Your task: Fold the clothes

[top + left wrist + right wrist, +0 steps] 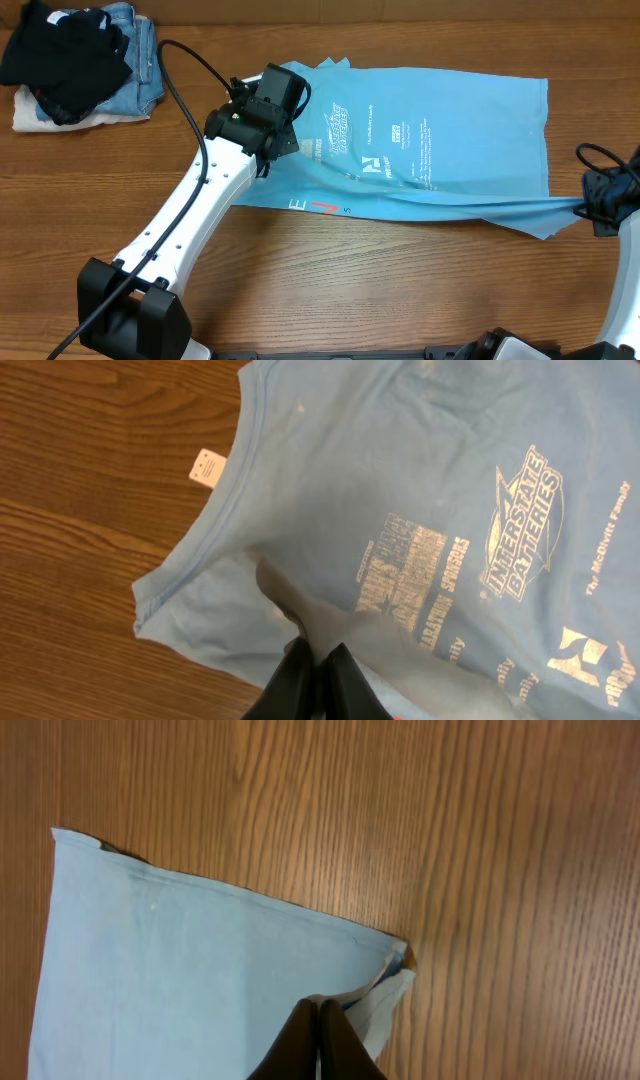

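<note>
The shirt [440, 130] is stretched left to right, pinched tight near its collar by the left gripper [318, 660] and at its hem by the right gripper [318, 1012].

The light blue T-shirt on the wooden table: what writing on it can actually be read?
"INTERSTATE BATTERIES": white star logo on the light sky-blue T-shirt.
"MARATHON SPONSORS": white caption beside it.
"The McDevitt Family", as far as legible: white name line at the picture's edge.
Blocky white logo: too blurred to read.
Small white neck tag: print too small.
Red-and-white letters at the near edge, overhead: partly showing, unreadable.
</note>
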You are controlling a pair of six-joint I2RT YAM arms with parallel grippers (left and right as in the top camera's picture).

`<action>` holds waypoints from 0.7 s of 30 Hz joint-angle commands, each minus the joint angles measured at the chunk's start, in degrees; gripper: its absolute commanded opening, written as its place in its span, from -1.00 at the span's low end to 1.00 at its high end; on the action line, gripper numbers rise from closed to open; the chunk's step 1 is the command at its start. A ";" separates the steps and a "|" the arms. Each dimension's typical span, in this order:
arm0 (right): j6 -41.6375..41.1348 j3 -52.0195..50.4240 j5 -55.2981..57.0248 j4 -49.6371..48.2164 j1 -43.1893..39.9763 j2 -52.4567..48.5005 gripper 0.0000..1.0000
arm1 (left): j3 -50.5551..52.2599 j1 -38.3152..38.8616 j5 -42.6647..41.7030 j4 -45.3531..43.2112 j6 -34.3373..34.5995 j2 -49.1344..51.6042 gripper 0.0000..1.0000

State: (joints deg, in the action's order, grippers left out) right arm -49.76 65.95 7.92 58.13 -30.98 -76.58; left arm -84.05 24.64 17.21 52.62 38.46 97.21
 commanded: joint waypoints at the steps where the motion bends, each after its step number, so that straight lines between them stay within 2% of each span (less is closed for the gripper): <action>1: 0.61 -3.06 0.94 -2.45 0.17 -0.09 -0.90 | -1.18 -0.37 1.40 -0.70 -1.25 0.46 -0.85; 10: 3.13 -11.08 -4.20 -14.21 0.22 -0.17 -0.86 | -1.18 -0.37 3.02 -1.09 -1.20 2.12 -0.88; 21: 5.51 -11.30 -5.53 -22.82 5.05 -4.24 -0.85 | -1.18 -1.64 7.17 -1.03 -0.55 2.12 -0.92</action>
State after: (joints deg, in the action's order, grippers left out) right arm -45.78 54.83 3.11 36.84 -27.55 -78.81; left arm -84.05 24.23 21.58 51.77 38.35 98.83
